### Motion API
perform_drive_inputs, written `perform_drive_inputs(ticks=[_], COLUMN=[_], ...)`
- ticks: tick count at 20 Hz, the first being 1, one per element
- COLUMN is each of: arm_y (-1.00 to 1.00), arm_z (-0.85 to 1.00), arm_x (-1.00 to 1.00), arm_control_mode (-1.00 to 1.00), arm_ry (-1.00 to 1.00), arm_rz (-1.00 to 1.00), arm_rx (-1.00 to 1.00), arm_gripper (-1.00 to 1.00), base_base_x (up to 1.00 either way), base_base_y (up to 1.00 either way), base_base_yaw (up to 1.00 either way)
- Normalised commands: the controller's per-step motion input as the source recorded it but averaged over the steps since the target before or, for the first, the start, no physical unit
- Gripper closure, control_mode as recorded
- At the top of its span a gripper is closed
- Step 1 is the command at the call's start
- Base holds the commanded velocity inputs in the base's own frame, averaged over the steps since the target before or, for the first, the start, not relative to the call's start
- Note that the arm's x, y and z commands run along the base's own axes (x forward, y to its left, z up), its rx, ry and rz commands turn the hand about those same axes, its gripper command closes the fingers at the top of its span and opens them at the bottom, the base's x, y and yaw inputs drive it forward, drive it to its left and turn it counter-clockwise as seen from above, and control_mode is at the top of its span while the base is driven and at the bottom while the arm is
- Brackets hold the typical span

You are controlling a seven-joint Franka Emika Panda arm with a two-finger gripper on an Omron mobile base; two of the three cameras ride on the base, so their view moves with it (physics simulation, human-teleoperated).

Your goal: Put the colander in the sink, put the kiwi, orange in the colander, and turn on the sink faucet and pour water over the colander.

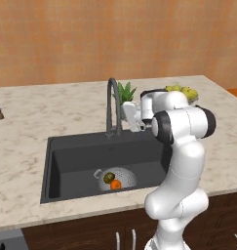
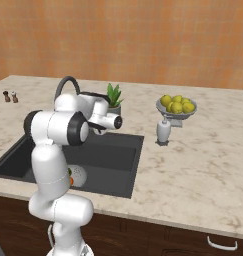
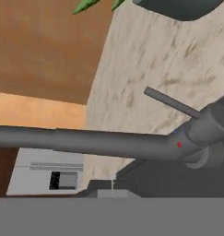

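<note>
The silver colander (image 1: 121, 177) sits in the dark sink (image 1: 71, 161), near the middle. In it lie the kiwi (image 1: 109, 177) and the orange (image 1: 116, 184), touching each other. In the right base view my arm covers part of the colander (image 2: 80, 176). The tall sink faucet (image 1: 112, 105) rises behind the basin. My gripper (image 1: 127, 120) is close to the faucet's right side, near its base. The hand view looks at the faucet's neck (image 3: 99, 142) and thin lever (image 3: 171, 102) from very near, with the fingertips hidden. No water stream is in view.
A small potted plant (image 1: 126, 93) stands just behind my hand. The footed bowl of yellow-green fruit (image 2: 177, 106) and a white soap dispenser (image 2: 163, 132) are on the counter to the right. Two small shakers (image 2: 10, 96) stand at the far left.
</note>
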Motion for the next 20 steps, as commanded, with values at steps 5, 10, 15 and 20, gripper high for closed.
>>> perform_drive_inputs(ticks=[5,10,15,20], arm_y=[0.13,0.17,0.01,0.0], arm_z=[-0.16,-0.2,-0.15,-0.26], arm_x=[0.13,0.31,0.31,0.16], arm_control_mode=[-1.0,-1.0,-1.0,-1.0], arm_ry=[0.09,0.09,0.04,0.05], arm_rz=[0.0,-0.02,-0.1,-0.14], arm_rx=[0.04,0.02,0.01,0.0], arm_gripper=[1.0,1.0,1.0,1.0], base_base_x=[0.0,0.0,0.0,0.0], base_base_y=[0.0,0.0,0.0,0.0], base_base_yaw=[0.0,0.0,0.0,0.0])
